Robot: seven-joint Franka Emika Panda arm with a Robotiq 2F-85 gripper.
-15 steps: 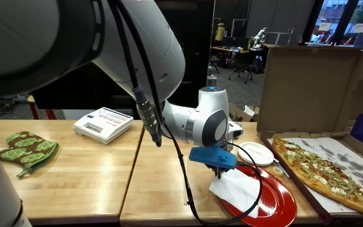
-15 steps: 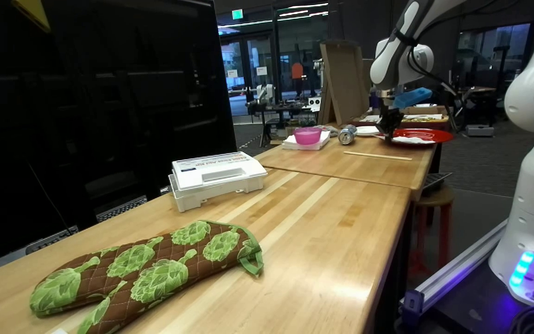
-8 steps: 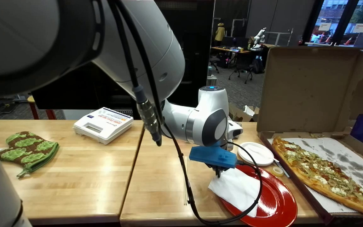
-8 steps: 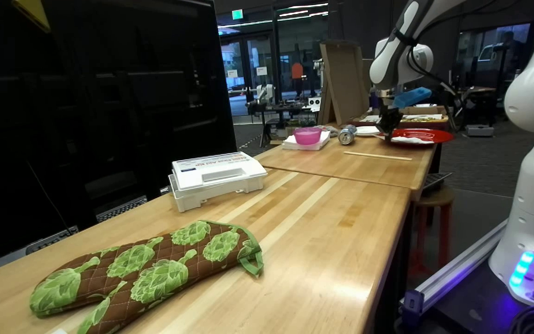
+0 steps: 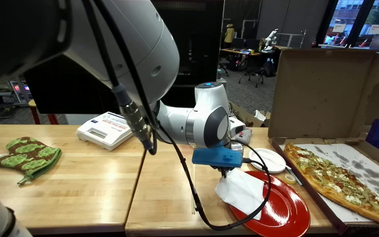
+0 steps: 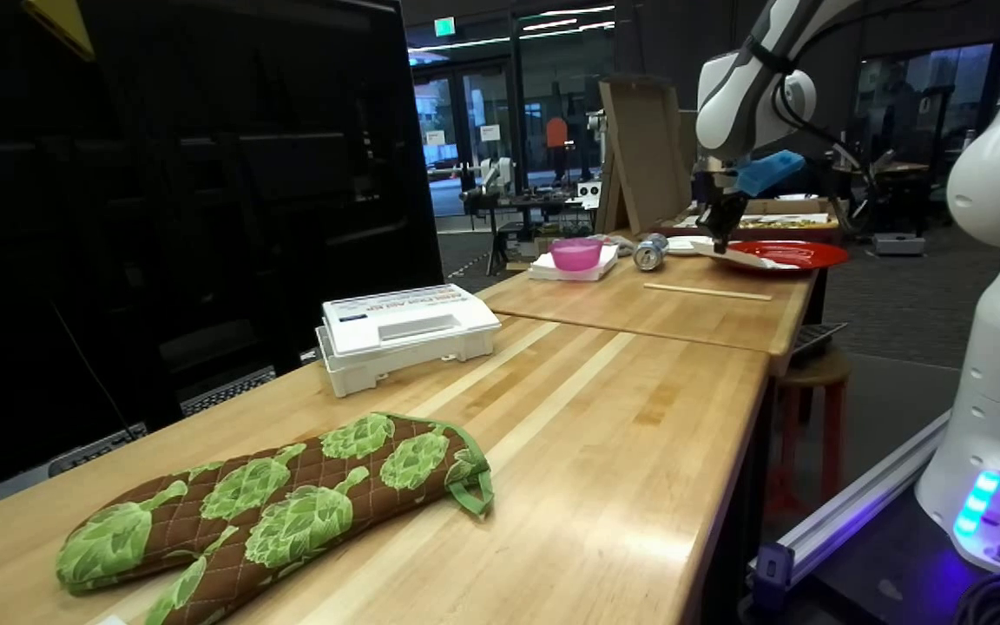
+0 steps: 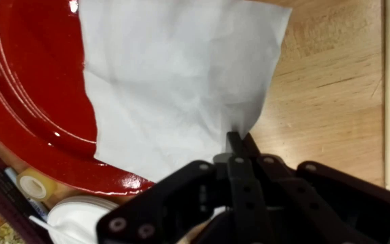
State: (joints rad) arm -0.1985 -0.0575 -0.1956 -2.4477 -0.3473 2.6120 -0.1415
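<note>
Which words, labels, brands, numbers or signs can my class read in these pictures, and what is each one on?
"First Aid Kit": in red on the white case, blurred, so a likely reading; its smaller print is unreadable.
Too small or blurred to read: the posted papers, the green sign, the can and the pen.

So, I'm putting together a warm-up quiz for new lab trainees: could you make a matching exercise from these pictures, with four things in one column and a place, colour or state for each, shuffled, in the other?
Things:
1. Napkin
2. Large plate
3. Pizza
4. Oven mitt

Places, colours, states:
A. Lying in the open cardboard box
B. Brown with a green pattern
C. Pinched by the gripper
D. Glossy red

Right pairs: 1-C; 2-D; 3-A; 4-B
</note>
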